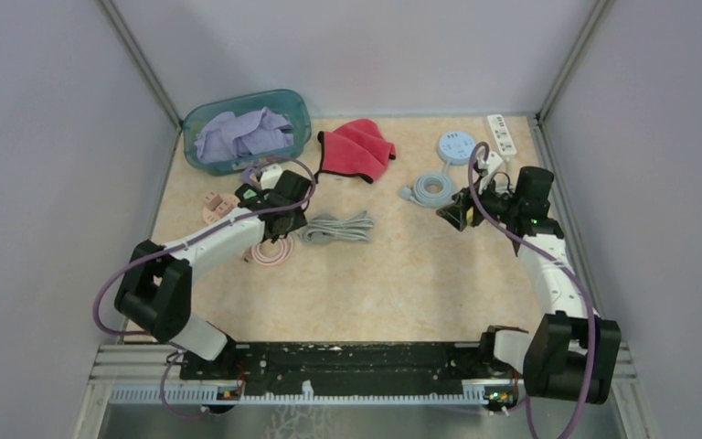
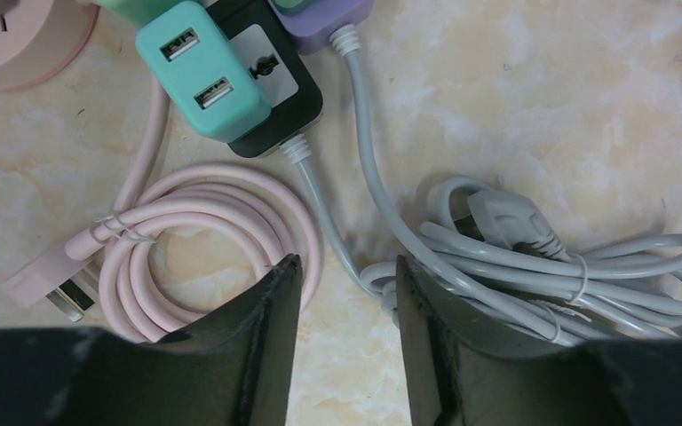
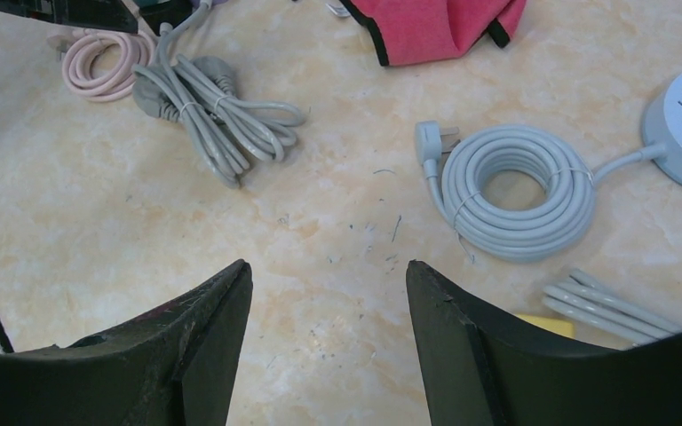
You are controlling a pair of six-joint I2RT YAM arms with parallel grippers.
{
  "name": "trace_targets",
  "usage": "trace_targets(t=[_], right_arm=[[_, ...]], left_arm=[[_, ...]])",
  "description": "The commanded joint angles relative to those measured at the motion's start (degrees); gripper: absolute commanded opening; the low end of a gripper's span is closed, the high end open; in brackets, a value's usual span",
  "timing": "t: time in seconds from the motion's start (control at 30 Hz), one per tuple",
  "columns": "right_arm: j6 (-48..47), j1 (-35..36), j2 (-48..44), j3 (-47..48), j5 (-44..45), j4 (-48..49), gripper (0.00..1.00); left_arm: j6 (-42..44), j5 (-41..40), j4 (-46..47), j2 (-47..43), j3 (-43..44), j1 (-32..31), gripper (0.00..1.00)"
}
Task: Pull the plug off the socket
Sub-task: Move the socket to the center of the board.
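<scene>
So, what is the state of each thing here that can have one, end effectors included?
Teal adapter, plugged into the black socket.
Pink cable, coiled and tied, plug free.
Grey cable, bundled and tied, plug free.
Pale blue cable, coiled and tied, plug free.
Basket, holding purple cloth.
Left end effector, open, empty.
Right end effector, open, empty.

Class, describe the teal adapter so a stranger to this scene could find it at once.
Find the basket at the table's far left, then the pink coil a little in front of it. Beside that coil, on the black socket, sits the teal adapter. It alone shows two USB ports.
</scene>
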Motion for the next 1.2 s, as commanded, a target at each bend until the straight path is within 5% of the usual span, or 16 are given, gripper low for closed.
trace_targets(t=[0.0,1.17], right_arm=[[-2.16,-0.36,1.19,3.23,0.33,0.34,0.64],[-7.51,-0.47,3.04,3.06,1.62,-2.32,0.65]], left_arm=[[-1.97,-2.85,-2.65,1.54,1.82,0.73,0.48],[-0.27,1.75,2.51,13.89,4.2,3.67,0.37]])
